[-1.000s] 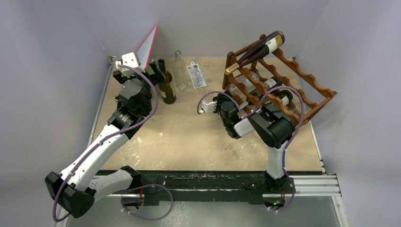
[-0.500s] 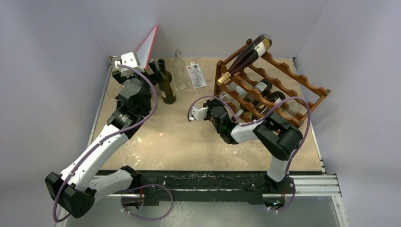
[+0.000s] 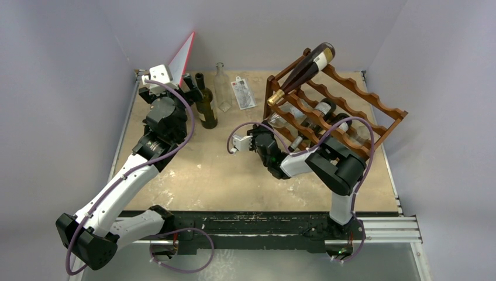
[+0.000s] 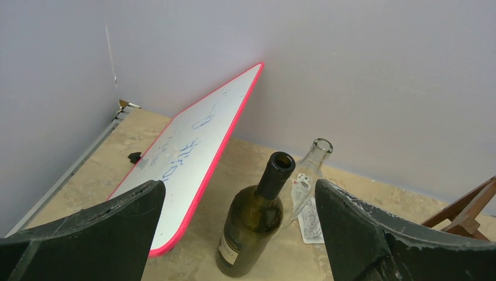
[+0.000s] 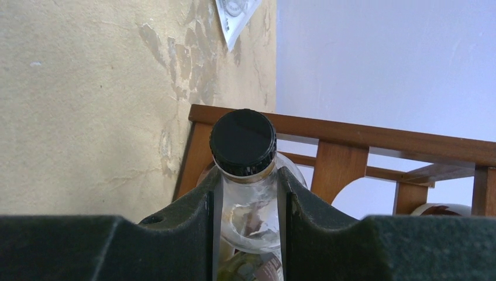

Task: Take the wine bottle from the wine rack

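Note:
The dark reddish-brown wine rack (image 3: 381,102) stands at the back right, with several bottles lying in it. A dark bottle with a gold foil top (image 3: 304,65) rests tilted across its top rail. My right gripper (image 3: 281,142) is at the rack's near-left end. In the right wrist view it (image 5: 248,199) is shut on the neck of a clear bottle (image 5: 251,213) with a black cap (image 5: 243,142), in front of the rack's frame (image 5: 351,137). My left gripper (image 3: 193,82) is open and empty at the back left.
A dark green open bottle (image 3: 206,108) stands between my left fingers' line of sight (image 4: 251,228). A clear empty bottle (image 3: 221,88), a card (image 3: 243,93) and a red-edged whiteboard (image 3: 182,52) leaning on the back wall are nearby.
My right gripper has moved left with the clear bottle's neck in it. The rack has slid and turned left with it, and the top bottle has shifted. The left arm has not moved.

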Motion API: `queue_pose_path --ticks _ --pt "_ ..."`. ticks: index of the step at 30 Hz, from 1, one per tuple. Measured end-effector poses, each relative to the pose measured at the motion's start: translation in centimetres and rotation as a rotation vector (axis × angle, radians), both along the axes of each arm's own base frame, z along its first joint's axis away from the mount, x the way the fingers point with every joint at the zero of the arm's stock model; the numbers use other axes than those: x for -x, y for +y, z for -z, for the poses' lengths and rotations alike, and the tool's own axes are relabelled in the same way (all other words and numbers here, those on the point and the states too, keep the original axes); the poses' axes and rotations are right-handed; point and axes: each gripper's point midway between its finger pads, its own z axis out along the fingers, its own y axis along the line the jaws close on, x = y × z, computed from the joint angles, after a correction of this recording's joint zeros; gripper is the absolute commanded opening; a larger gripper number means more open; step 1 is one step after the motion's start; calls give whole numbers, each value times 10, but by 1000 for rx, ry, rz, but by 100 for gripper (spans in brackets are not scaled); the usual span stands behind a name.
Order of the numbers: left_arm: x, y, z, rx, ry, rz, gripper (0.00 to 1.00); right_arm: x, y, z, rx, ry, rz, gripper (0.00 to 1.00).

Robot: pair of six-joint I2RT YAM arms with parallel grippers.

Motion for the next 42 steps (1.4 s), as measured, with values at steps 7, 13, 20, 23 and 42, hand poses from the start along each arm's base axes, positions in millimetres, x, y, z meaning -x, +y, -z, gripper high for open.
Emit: queue_pose_path --ticks 7,13,20,23,42 --pt "0 -1 0 1 -1 7 100 -6 16 7 -9 -5 -10 0" --pt "-1 -3 0 11 -3 15 100 -13 13 5 -42 -11 -13 0" --pt "-1 -2 -1 20 -5 16 100 -36 -11 20 -59 62 -37 12" --pt "-2 -2 -1 22 -5 15 100 -40 -13 24 -48 87 -46 46" --pt "-3 -2 -1 37 -7 24 100 40 31 -99 -381 225 -341 97"
